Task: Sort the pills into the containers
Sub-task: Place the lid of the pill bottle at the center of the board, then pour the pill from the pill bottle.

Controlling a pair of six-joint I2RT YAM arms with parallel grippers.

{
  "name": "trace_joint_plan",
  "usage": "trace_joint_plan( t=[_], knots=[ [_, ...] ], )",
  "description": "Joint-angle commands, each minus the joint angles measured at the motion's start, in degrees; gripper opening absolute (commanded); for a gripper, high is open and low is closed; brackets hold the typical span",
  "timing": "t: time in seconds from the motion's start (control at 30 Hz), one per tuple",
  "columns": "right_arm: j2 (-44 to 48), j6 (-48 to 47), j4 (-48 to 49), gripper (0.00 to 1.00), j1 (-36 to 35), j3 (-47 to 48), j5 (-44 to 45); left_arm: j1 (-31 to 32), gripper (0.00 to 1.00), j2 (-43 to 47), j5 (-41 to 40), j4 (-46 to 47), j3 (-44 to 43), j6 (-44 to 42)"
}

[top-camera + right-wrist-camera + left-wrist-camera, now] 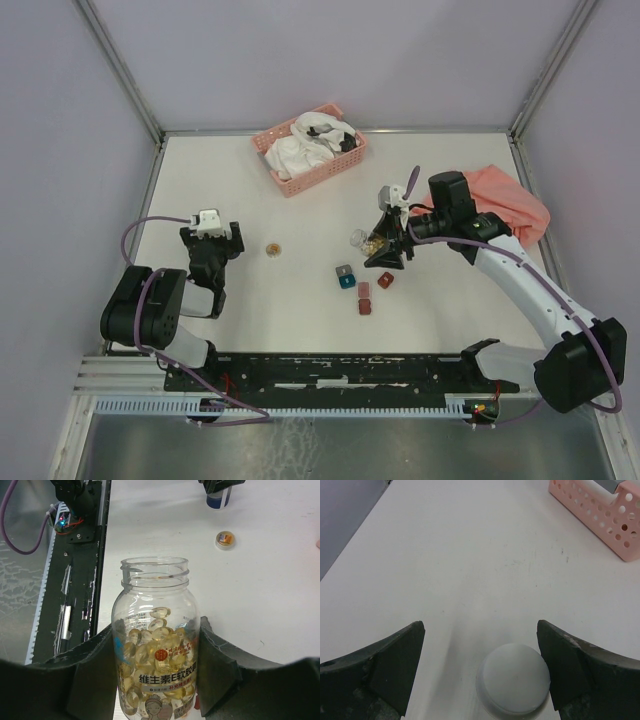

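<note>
Clear uncapped jar (155,587), amber pills (152,645): held by right gripper (156,650); left gripper (480,650) wide.
Best tipped slowly over cube containers (364,305).

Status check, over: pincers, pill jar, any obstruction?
Left pincer open, over white cap. Right pincer shut on uncapped pill jar, near boxes. Nothing blocking boxes.

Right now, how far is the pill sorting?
Done: the clear plastic jar of amber pills is uncapped; a white round cap lies inside the open left tool. In hand: the right tool grips the jar. Left: filling the small coloured cube boxes, contents unreadable.
</note>
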State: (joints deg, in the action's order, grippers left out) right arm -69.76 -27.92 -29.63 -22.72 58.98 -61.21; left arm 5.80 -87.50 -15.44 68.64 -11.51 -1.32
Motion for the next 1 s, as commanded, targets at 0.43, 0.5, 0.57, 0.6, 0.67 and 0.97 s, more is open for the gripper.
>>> trace_joint_plan(
  t=[0.43, 0.5, 0.57, 0.6, 0.67, 0.97],
  knots=[
    [4.61, 0.48, 1.77, 0.02, 3.59, 0.96, -1.46, -0.28, 0.99, 0.35, -1.27, 1.49, -0.8, 1.39],
    [5.0, 0.45, 1.77, 0.02, 3.77, 1.04, -1.32, -0.28, 0.99, 0.39, -1.26, 1.46, -0.8, 1.41],
    [5.42, 0.48, 1.77, 0.02, 3.9, 1.14, -1.22, -0.27, 0.99, 0.36, -1.26, 1.45, -0.8, 1.41],
    [5.59, 0.49, 1.78, 0.02, 3.98, 1.15, -1.12, -0.27, 0.99, 0.39, -1.26, 1.46, -0.75, 1.41],
    [6.05, 0.5, 1.79, 0.02, 4.04, 1.23, -0.99, -0.25, 0.99, 0.38, -1.26, 1.49, -0.8, 1.41],
    [8.61, 6.29, 8.04, 0.02, 4.26, -0.36, -3.09, -0.31, 0.99, 0.4, -1.26, 1.47, -0.8, 1.41]
  ],
)
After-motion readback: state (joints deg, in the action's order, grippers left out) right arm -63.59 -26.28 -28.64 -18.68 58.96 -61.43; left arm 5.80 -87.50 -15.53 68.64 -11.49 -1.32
